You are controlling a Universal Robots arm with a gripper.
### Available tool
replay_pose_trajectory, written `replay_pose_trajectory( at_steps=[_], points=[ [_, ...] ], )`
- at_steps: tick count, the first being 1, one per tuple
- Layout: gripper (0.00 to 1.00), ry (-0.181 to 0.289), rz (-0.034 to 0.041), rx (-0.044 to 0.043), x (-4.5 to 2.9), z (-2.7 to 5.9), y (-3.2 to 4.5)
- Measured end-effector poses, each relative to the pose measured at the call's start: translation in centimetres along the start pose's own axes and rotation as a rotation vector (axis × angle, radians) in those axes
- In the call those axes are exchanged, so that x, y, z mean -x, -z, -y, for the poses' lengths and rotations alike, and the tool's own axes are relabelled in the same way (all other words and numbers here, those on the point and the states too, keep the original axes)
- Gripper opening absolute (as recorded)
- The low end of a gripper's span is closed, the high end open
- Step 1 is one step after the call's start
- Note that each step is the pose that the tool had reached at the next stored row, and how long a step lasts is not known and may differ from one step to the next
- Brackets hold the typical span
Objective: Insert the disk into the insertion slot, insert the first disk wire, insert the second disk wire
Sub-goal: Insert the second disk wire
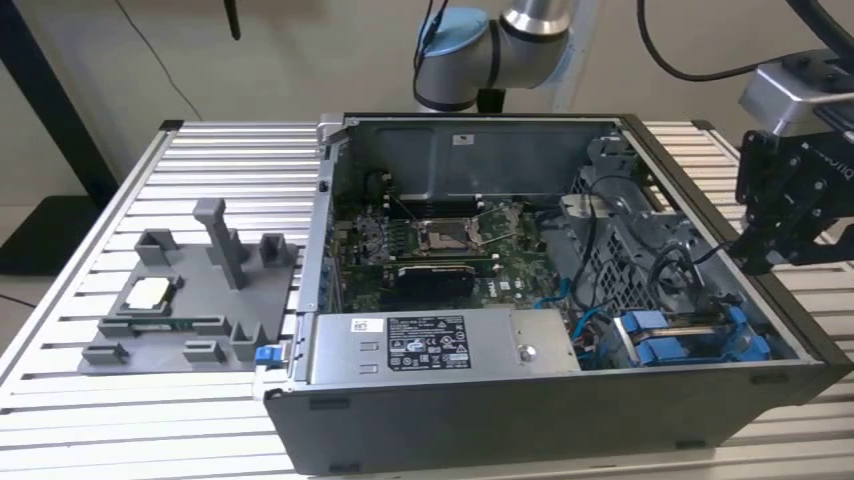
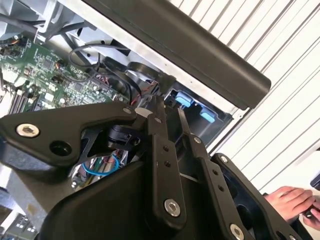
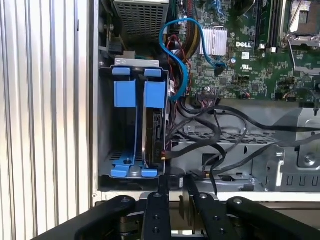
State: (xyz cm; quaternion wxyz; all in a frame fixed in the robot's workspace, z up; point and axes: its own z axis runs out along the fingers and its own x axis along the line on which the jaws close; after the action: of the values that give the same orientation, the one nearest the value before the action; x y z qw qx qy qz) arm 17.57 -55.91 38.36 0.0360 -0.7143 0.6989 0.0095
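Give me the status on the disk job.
Done: the disk stands in the insertion slot, in its blue carrier. In hand: the claw hangs just outside the case, by that slot. Left: black wires lie beside the disk; whether either is plugged cannot be told.

The disk [image 3: 153, 125], silver-grey in its blue carrier frame, stands on edge, seated inside the insertion slot [image 3: 106, 125], a dark grey bay at a corner of the open case [image 1: 534, 420].
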Motion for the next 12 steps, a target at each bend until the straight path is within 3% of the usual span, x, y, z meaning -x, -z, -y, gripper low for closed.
replay_pose_trajectory(
  at_steps=[6, 9, 12],
  points=[
    [0.26, -0.001, -0.0002, 0.0166, 0.36, 0.3, 0.93],
    [0.26, -0.002, 0.0004, 0.0248, 0.51, 0.53, 1.03],
    [0.26, -0.002, 0.0001, 0.0266, 0.56, 0.69, 1.04]
  ],
)
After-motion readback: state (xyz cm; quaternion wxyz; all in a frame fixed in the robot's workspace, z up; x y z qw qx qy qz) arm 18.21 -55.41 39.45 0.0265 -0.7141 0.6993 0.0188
